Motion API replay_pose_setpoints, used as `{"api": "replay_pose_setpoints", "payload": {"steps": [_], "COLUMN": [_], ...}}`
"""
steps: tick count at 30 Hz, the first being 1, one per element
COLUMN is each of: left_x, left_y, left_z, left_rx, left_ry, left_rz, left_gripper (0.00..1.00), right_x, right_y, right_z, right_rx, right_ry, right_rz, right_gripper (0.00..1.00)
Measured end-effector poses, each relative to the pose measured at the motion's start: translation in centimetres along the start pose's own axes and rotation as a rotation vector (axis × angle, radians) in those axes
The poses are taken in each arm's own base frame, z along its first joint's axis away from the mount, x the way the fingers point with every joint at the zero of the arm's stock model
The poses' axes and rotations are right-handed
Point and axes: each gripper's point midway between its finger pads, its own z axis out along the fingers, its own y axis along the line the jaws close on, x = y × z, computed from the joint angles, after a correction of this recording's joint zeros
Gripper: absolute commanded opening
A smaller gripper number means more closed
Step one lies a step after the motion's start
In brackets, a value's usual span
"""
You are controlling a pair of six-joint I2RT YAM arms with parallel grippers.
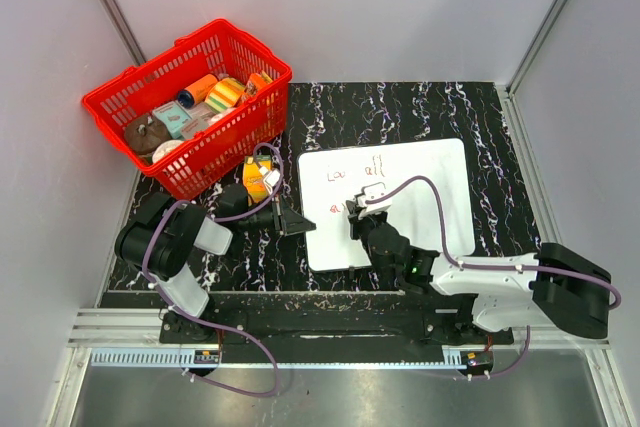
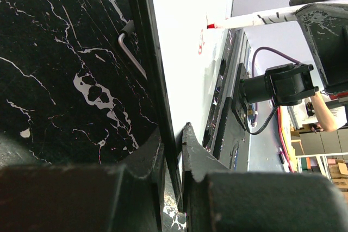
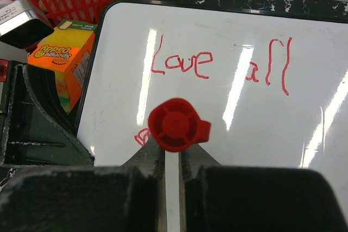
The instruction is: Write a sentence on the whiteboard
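Over the middle of the black, white-veined marbled surface (image 1: 400, 107), the right pincer (image 3: 173, 153) is clenched on a slim white marker with a red cap (image 3: 176, 125). It holds the marker steeply so the writing end points down at the large flat white rectangular whiteboard with a thin dark rim (image 3: 228, 118). The whiteboard lies flat at the middle of the surface, towards the right edge. At its left edge the left pincer (image 2: 173, 140) is grasping the rim, apparently to stop the whiteboard sliding under the pen strokes. The sentence (image 3: 202, 64), in thin red handwriting, reads "Love all" on its upper line. A second line shows only an "a" and the start of another letter, so the writing looks partly done. The cap hides the marker's tip and part of that line, so contact cannot be confirmed. Beyond the left pincer stands an orange sponge box (image 3: 65, 61). A red plastic basket (image 1: 110, 97), its contents too jumbled to name, fills the far left corner.
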Motion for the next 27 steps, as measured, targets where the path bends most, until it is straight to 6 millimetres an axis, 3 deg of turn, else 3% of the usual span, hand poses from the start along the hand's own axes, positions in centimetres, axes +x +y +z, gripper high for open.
{"api": "replay_pose_setpoints", "payload": {"steps": [15,20,24,27], "left_x": [0.0,0.0,0.0,-0.1], "left_y": [0.0,0.0,-0.2,-0.7], "left_z": [0.0,0.0,0.0,0.0], "left_rx": [0.001,0.001,-0.003,-0.020], "left_ry": [0.000,0.000,0.001,0.003], "left_rz": [0.000,0.001,0.010,0.038], "left_gripper": [0.00,0.00,0.00,0.04], "right_x": [-0.1,-3.6,-7.2,-9.3], "right_y": [-0.3,-0.2,-0.1,-3.0], "right_z": [-0.7,-1.6,-0.7,1.2], "right_rx": [-0.014,-0.067,-0.134,-0.144], "right_ry": [0.015,-0.046,-0.085,-0.101], "right_rz": [0.018,0.073,0.138,0.219], "right_gripper": [0.00,0.00,0.00,0.00]}}
